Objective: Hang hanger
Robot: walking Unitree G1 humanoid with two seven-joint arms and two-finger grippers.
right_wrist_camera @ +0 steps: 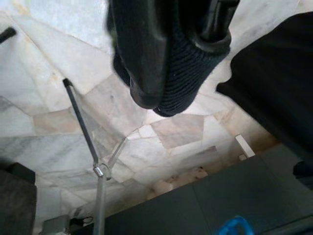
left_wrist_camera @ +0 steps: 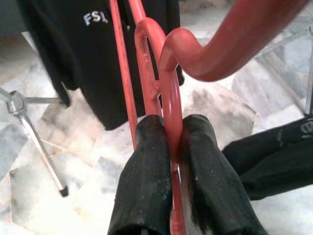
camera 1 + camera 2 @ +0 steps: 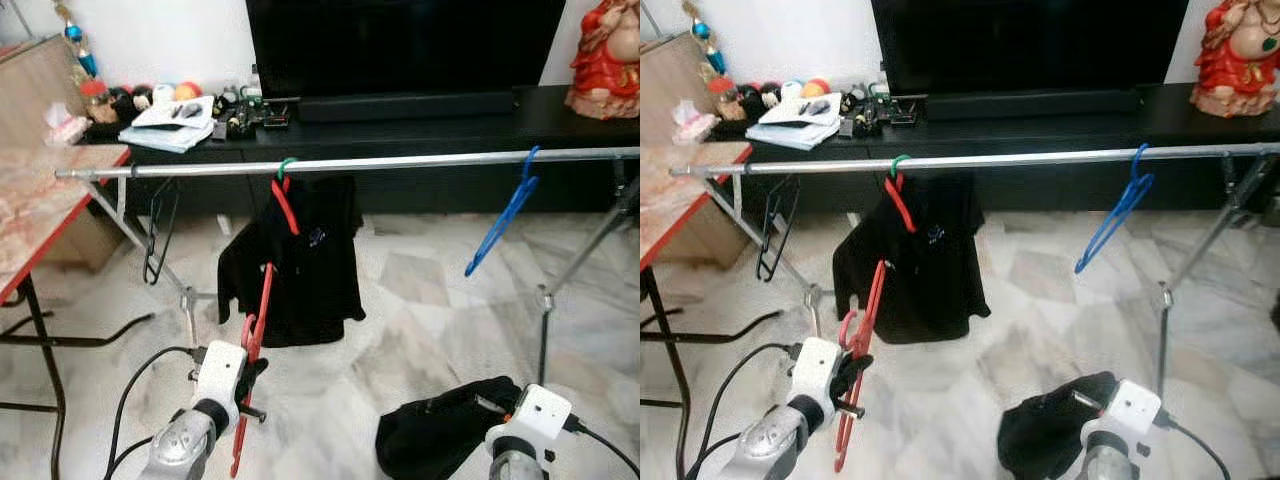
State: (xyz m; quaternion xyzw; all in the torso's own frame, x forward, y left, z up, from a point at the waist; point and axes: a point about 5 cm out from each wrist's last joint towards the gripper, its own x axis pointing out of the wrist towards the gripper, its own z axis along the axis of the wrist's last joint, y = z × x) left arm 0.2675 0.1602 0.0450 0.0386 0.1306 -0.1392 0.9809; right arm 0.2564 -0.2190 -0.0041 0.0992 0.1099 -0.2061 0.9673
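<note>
Low at my seven o'clock, my left gripper (image 2: pixel 171 142) has its padded black jaws clamped on the thin red plastic hanger (image 3: pixel 252 360), which stands nearly upright below the smooth metal rail (image 3: pixel 400 162). At twelve o'clock a black shirt (image 3: pixel 310 260) hangs from that rail; a blue hanger (image 3: pixel 503 215) dangles at two. My right gripper (image 1: pixel 161 63) has dark knitted cloth (image 3: pixel 440 430) between its jaws, over pale marble floor (image 3: pixel 420 300).
</note>
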